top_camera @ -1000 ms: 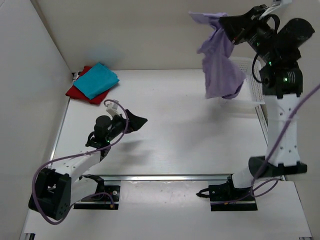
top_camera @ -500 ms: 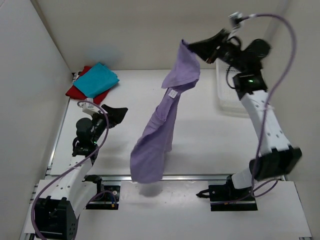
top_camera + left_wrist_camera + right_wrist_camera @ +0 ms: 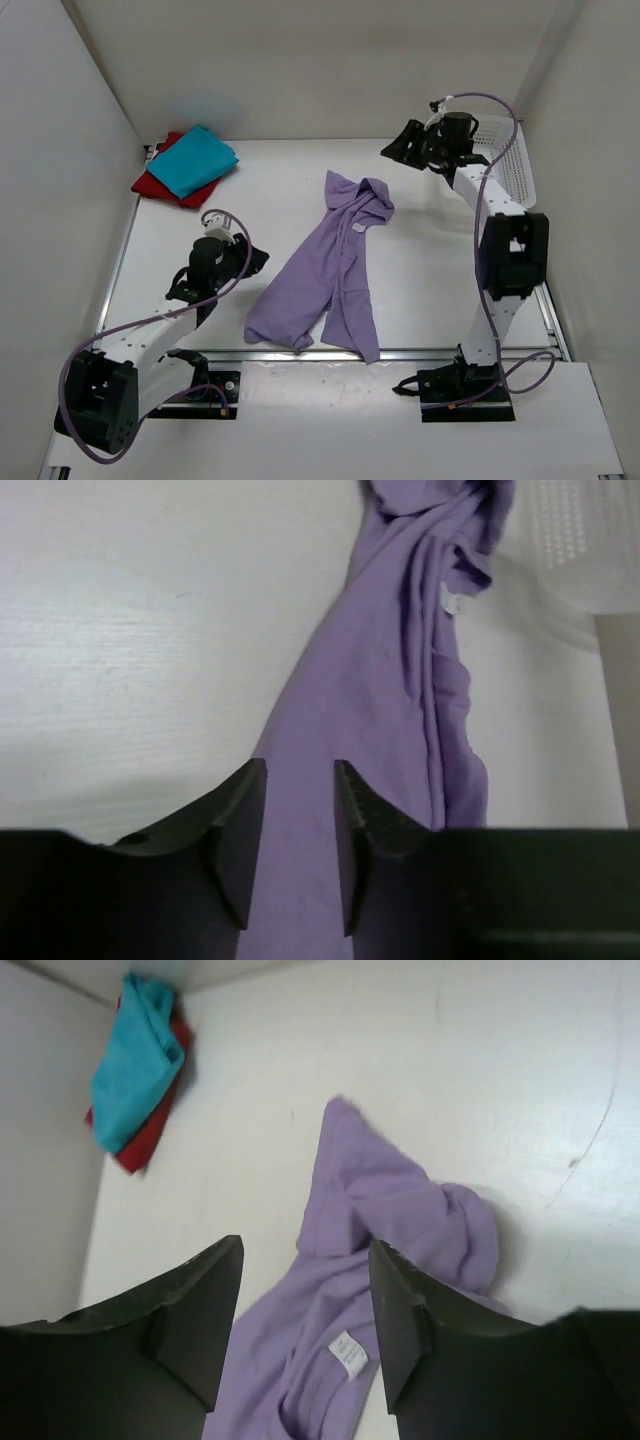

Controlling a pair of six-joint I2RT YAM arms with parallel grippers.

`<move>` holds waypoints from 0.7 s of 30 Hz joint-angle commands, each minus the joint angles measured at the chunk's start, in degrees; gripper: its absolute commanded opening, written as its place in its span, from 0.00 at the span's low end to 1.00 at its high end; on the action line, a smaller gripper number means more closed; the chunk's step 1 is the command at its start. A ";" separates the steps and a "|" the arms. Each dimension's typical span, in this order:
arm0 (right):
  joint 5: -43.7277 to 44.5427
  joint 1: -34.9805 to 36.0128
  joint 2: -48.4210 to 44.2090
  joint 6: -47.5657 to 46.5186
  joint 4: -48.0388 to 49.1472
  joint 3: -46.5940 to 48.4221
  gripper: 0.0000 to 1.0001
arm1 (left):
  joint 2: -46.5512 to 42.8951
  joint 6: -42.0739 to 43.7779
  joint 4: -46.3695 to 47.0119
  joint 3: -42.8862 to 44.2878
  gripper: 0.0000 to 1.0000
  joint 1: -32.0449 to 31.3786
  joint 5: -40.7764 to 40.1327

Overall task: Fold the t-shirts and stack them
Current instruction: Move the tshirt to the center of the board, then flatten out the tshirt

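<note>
The lilac t-shirt (image 3: 325, 270) lies crumpled in a long diagonal strip on the table, collar end far, hem near the front rail. It shows in both wrist views (image 3: 400, 660) (image 3: 380, 1210), label up. My right gripper (image 3: 398, 150) (image 3: 305, 1245) hangs open above and beyond the collar end, holding nothing. My left gripper (image 3: 258, 258) (image 3: 300, 770) sits low just left of the strip, its jaws partly apart with cloth seen through the gap and nothing pinched. The teal t-shirt (image 3: 195, 160) (image 3: 135, 1055) lies folded on the folded red t-shirt (image 3: 155, 185) (image 3: 140, 1145) in the far left corner.
A white mesh basket (image 3: 510, 160) (image 3: 580, 530) stands at the far right edge behind the right arm. White walls close in the table on the left, back and right. A metal rail (image 3: 420, 353) runs along the front edge.
The right gripper swung the lilac shirt from high at the right across the table, opened and let it drop flat. The left gripper moved toward the shirt and narrowed its jaws.
</note>
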 commanded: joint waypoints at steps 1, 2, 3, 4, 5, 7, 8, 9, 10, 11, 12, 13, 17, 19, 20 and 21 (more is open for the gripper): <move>16.74 8.11 -14.92 -12.76 -8.54 -3.99 0.51 | -1.81 7.37 -7.11 0.84 0.38 -3.69 -7.66; 19.04 10.48 -18.61 -11.98 -6.02 -11.10 0.48 | -1.72 8.44 -9.84 1.98 0.40 -6.23 -8.91; 20.80 11.55 -20.21 -11.37 -4.34 -15.17 0.44 | -1.38 10.02 -10.91 2.78 0.47 -7.56 -11.19; 21.69 13.47 -23.19 -9.01 -0.32 -22.61 0.27 | -0.24 10.82 -13.88 3.31 0.53 -9.23 -12.17; 21.78 15.32 -25.57 -6.38 4.16 -29.47 0.20 | 1.34 11.17 -15.47 3.92 0.63 -10.29 -11.39; 22.40 19.11 -27.00 -5.21 6.67 -35.22 0.11 | 4.24 11.79 -17.76 4.98 0.72 -11.17 -10.16; 24.31 22.42 -27.17 -6.60 5.10 -36.12 0.07 | 6.17 12.14 -18.38 5.33 0.75 -12.05 -10.07; 25.99 24.11 -27.78 -7.75 3.52 -36.39 0.08 | 7.23 12.75 -19.00 5.16 0.77 -12.67 -10.15; 30.09 28.04 -28.57 -9.93 0.72 -37.79 0.17 | 8.81 13.19 -19.35 4.99 0.78 -13.45 -10.68; 33.88 31.56 -29.97 -11.26 -1.22 -39.89 0.31 | 9.69 13.02 -18.66 4.81 0.77 -13.55 -10.16; 35.22 34.12 -31.47 -11.53 -2.20 -40.34 0.46 | 10.75 12.85 -17.17 3.68 0.68 -12.77 -8.76; 36.54 34.76 -32.96 -10.93 -2.47 -42.52 0.50 | 10.84 12.06 -15.07 2.97 0.54 -12.85 -6.92; 33.83 35.38 -34.03 -7.42 -0.03 -47.55 0.65 | 11.98 9.78 -8.92 1.21 0.24 -12.32 -5.42; 30.50 34.15 -31.93 -7.23 1.56 -47.82 0.67 | 13.04 9.42 -7.50 1.81 0.20 -12.14 -5.06; 30.05 34.32 -31.49 -6.88 2.18 -47.73 0.67 | 13.04 9.07 -7.49 2.25 0.19 -12.06 -5.58; 29.61 34.15 -30.35 -6.36 3.84 -47.82 0.59 | 13.13 8.89 -7.66 2.87 0.16 -12.67 -5.67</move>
